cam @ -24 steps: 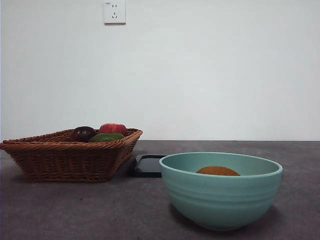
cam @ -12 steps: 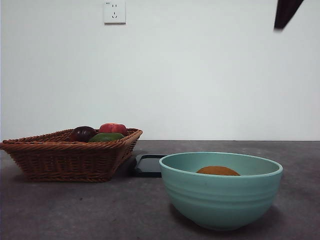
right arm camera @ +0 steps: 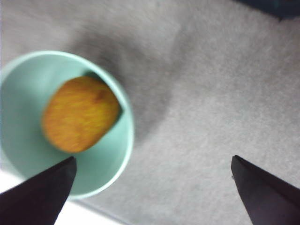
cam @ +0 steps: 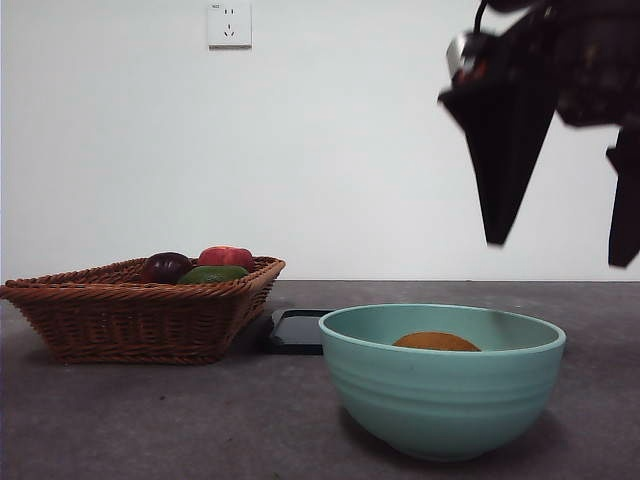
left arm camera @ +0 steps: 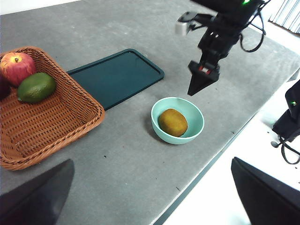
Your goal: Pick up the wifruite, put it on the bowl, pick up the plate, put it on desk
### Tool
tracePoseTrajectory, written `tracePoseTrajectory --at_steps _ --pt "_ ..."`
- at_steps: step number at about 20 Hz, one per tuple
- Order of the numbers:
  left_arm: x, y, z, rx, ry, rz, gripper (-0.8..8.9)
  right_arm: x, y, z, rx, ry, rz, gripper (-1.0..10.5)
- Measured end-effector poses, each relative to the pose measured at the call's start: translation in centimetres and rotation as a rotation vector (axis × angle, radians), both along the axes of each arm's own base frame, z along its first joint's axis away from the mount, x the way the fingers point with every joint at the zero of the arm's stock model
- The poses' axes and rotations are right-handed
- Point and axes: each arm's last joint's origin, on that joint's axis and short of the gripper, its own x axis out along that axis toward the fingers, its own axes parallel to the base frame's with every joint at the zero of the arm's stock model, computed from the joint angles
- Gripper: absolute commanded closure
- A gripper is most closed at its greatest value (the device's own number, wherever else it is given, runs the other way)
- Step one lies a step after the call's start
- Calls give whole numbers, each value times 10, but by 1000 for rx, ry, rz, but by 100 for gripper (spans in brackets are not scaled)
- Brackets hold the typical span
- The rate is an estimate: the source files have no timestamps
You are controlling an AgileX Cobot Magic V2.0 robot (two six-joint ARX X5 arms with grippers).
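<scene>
The orange-yellow wifruite (cam: 435, 342) lies inside the pale teal bowl (cam: 440, 400). It also shows in the left wrist view (left arm camera: 172, 122) and in the right wrist view (right arm camera: 80, 115), inside the bowl (left arm camera: 196, 115) (right arm camera: 125, 123). My right gripper (cam: 558, 254) hangs open and empty above the bowl's right side, also seen in the left wrist view (left arm camera: 197, 86); its own view shows its jaws wide apart (right arm camera: 153, 158). A flat dark teal plate (cam: 295, 330) (left arm camera: 115, 75) lies on the grey desk (cam: 200, 420) behind the bowl. My left gripper (left arm camera: 151, 161) is open, empty and high above the desk.
A wicker basket (cam: 120, 320) (left arm camera: 61, 117) stands left of the plate with a red apple (left arm camera: 18, 66), a green fruit (left arm camera: 36, 87) and a dark purple fruit (cam: 165, 267) in it. The desk edge (left arm camera: 220, 150) runs close by the bowl.
My right arm has come down into the front view from the top right, from a small black tip to both open jaws above the bowl. Bowl, fruit, plate and basket have not moved.
</scene>
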Motion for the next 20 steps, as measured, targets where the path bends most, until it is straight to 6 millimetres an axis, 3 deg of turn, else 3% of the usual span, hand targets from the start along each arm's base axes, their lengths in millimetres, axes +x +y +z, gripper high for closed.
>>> tracePoseTrajectory --at_steps 7,11,15,20 --pt "0 0 0 0 0 0 252 18 11 -35 -62 97 1 305" --pt "0 0 0 0 0 0 252 25 15 -48 -77 121 1 465" --pt "0 0 0 0 0 0 252 27 17 -53 -76 124 4 747" --pt "0 0 0 1 0 0 252 26 25 -53 -19 123 31 880"
